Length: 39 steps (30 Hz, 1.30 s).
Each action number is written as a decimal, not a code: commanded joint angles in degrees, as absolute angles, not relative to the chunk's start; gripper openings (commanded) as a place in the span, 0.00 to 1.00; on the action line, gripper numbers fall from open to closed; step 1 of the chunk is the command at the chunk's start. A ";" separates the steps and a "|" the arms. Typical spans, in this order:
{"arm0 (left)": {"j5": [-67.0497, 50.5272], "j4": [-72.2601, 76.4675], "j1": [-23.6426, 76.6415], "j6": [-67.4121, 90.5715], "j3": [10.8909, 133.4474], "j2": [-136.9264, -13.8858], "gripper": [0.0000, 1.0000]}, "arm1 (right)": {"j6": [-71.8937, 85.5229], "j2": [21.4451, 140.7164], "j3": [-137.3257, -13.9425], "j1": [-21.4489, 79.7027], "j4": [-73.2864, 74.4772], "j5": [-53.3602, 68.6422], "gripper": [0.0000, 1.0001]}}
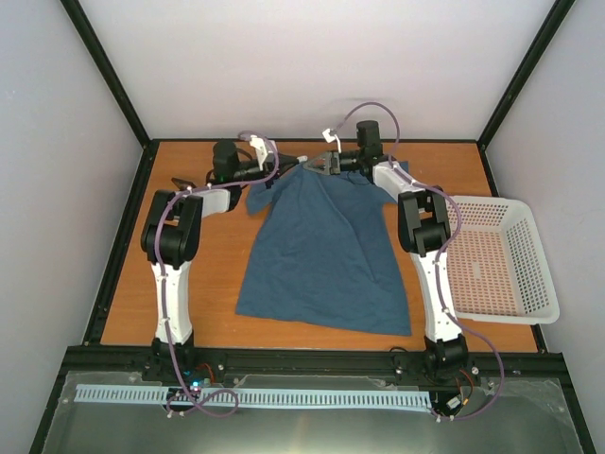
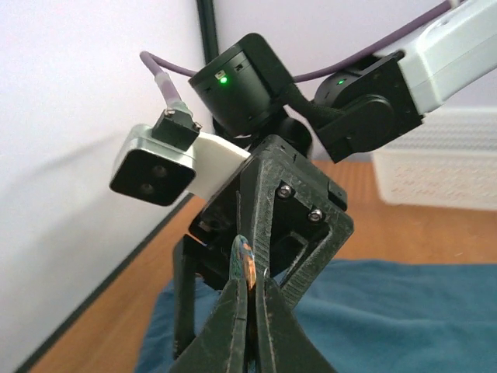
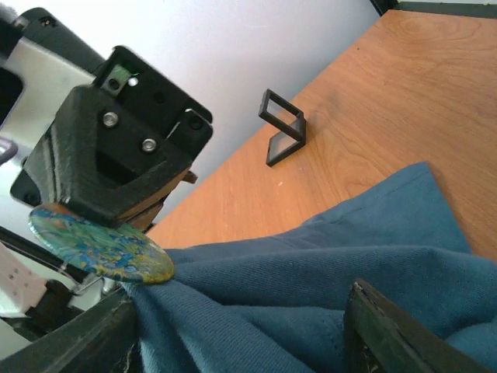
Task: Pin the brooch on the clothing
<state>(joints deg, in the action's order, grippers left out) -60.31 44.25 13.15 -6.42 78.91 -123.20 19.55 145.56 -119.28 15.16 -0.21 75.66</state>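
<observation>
Left claw [image 2: 252, 289] clamps the light, stiff brooch [image 3: 101, 245] by its edge; right claw [image 3: 241, 342] gapes open astride the limp T-shirt [image 3: 311, 264]. Pinch a fold, I'd say.

Wooden tabletop [image 1: 213, 255], orange-brown, is seen at the centre of the top view and is bordered by a black rim [image 1: 121, 248]. It is enclosed by plain pale surfaces: back wall [image 1: 312, 57] at top, left wall [image 1: 57, 189], right wall [image 1: 567, 142]. One black corner post [image 1: 106, 68] is noted upper left, a second post [image 1: 527, 68] upper right. A grey metal surface [image 1: 312, 430] with a white slotted strip [image 1: 284, 398] is recorded along the bottom edge. Light is even and diffuse, and only soft shadows are observed.
</observation>
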 commanded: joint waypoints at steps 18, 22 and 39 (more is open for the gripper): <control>-77.17 76.03 11.89 30.72 82.21 -132.82 0.01 | -4.76 137.98 -107.07 13.33 1.27 77.79 0.76; -77.05 75.36 11.71 31.77 84.00 -133.87 0.01 | -7.70 136.71 -104.87 13.54 1.76 77.69 0.89; -76.70 65.13 10.99 31.59 87.44 -134.73 0.01 | -11.97 134.56 -103.78 16.56 2.44 75.19 0.99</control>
<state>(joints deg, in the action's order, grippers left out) -76.09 65.91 11.29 30.55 84.95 -133.60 -10.31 134.43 -100.22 14.57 1.02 75.68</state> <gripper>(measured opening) 0.038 0.997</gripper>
